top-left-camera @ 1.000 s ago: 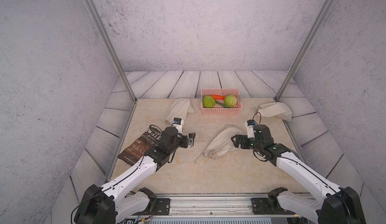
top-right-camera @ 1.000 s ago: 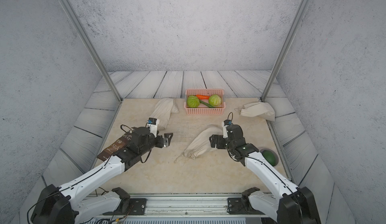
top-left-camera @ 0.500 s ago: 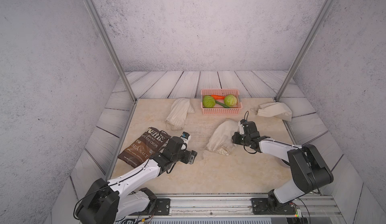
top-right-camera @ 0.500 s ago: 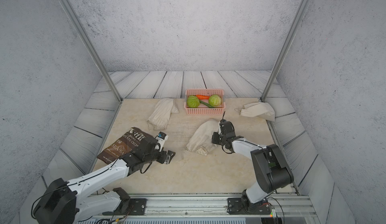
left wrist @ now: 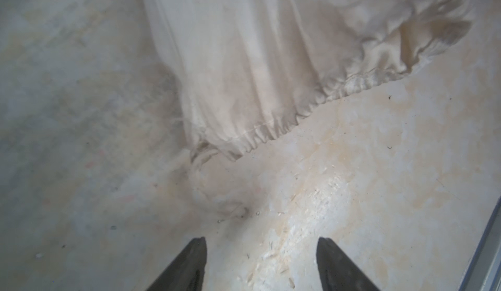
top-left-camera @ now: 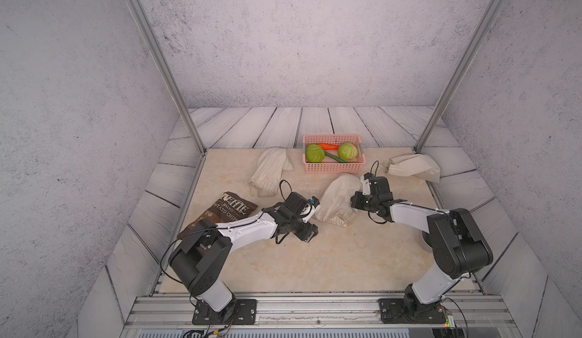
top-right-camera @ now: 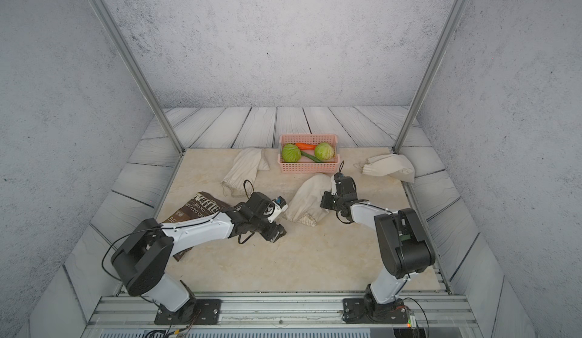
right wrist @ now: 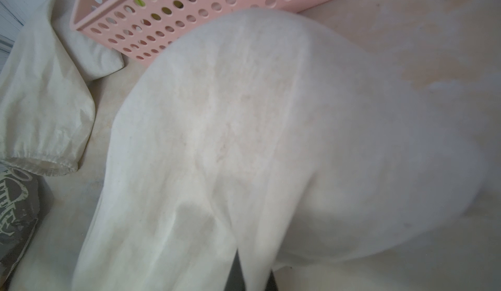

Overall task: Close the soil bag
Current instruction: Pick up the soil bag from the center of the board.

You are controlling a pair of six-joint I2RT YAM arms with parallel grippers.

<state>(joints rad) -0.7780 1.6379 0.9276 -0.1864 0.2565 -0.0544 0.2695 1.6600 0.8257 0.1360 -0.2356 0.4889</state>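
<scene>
Anchoring the soil bag, the right pincer is clamped on its cloth; the left pincer, jaws apart and empty, faces the drawstring just ahead, probably next to grasp and pull

My left arm and right arm have smooth white shells on their long links, dotted with small screws. The joints sit in bulky matte-black housings, and thin black cables loop loose beside them. Each arm rises from a black base plate bolted to a silver rail. My left tool ends in two dark tapering fingers and carries a white camera block with a blue spot.
</scene>
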